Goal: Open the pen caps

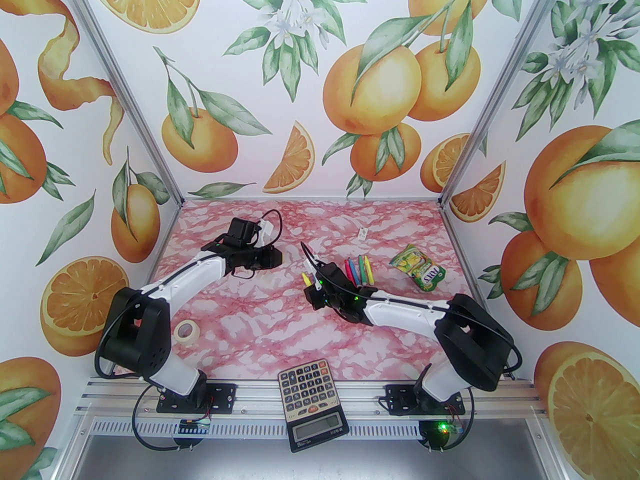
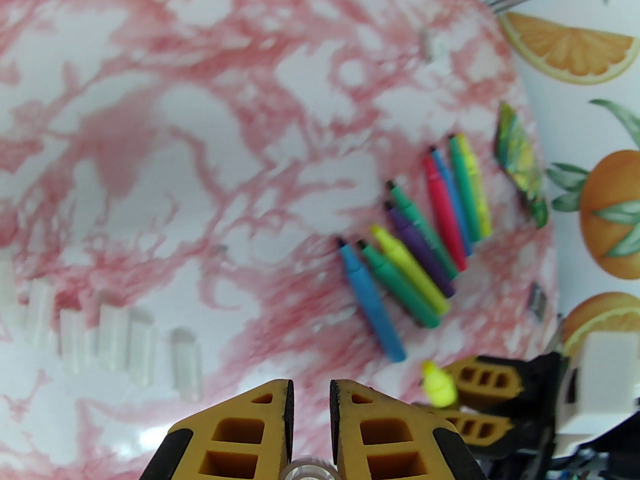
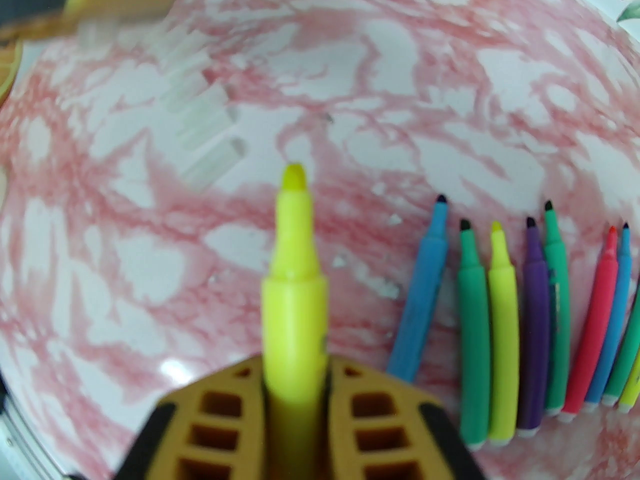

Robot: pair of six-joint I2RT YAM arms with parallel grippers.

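Note:
My right gripper (image 3: 295, 368) is shut on a yellow felt-tip pen (image 3: 292, 278) whose bare tip points away over the table. That pen (image 1: 306, 279) also sticks out of the right gripper (image 1: 311, 288) at mid-table. Several uncapped pens (image 3: 500, 328) in blue, green, yellow, purple and pink lie side by side to its right. Several clear pen caps (image 2: 115, 338) lie in a row on the table. My left gripper (image 2: 310, 393) holds its fingers a narrow gap apart, with a clear round cap (image 2: 310, 468) seated between them near their base.
A green-yellow snack pouch (image 1: 419, 268) lies right of the pens (image 1: 359, 268). A calculator (image 1: 312, 403) sits at the near edge and a tape roll (image 1: 187, 329) at the near left. A small white tag (image 1: 362, 232) lies at the back.

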